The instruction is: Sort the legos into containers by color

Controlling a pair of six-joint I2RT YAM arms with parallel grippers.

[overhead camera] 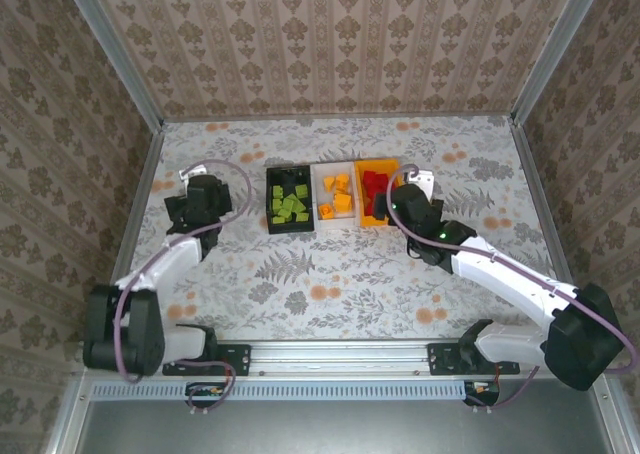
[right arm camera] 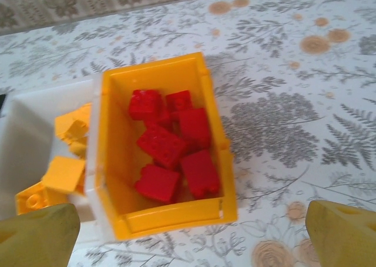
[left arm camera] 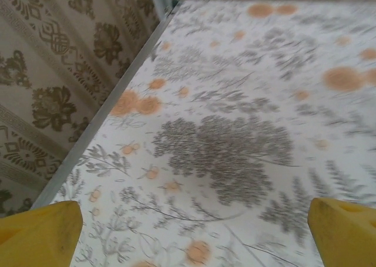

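Guessing light, hard, kinda slick legos (right arm camera: 170,146), so pinch across flat sides. Binned toward 12 o'clock; both jaws gaping, empty.

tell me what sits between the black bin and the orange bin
The white bin, holding orange-yellow bricks, touches the black bin on one side and the orange bin on the other. The top external view shows all three in a row.

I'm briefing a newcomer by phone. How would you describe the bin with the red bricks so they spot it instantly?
On the floral table, find the row of three bins. The orange bin is at its right end, next to the white bin. Alone among them, it holds red bricks.
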